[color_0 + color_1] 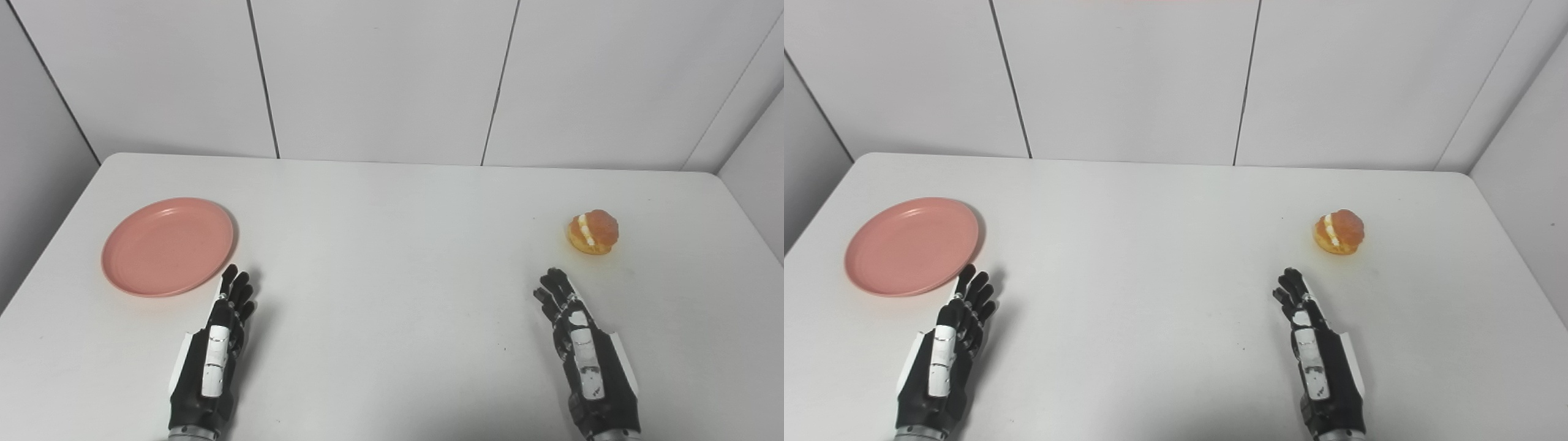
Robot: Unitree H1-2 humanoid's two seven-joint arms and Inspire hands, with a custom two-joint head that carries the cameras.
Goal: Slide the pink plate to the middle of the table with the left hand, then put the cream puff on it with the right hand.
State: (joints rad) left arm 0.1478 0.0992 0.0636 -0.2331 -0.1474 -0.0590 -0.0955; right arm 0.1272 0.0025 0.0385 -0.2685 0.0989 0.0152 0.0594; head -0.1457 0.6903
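Pink and shallow, the round plastic plate [168, 246] sits flat on the left part of the white desk [392, 257], well short of the middle where we want it. Our left robot hand [223, 334] lies just beside its near right rim, fingers stretched forward and slightly apart, holding nothing; we cannot tell whether the fingertips already touch the rim. That spot looks chosen so we can hook or press the edge and draw the plate rightward.

The golden cream puff with its white filling [593, 233] rests on the right side of the desk, well apart from the plate. Our right robot hand [579, 343] waits near it, a little closer to us, fingers extended and loosely spread, empty. We judge it is parked there to reach the puff once the plate is centred.

Neither of the 2 steps is done yet. The puff looks soft, so a light hold should suit it.
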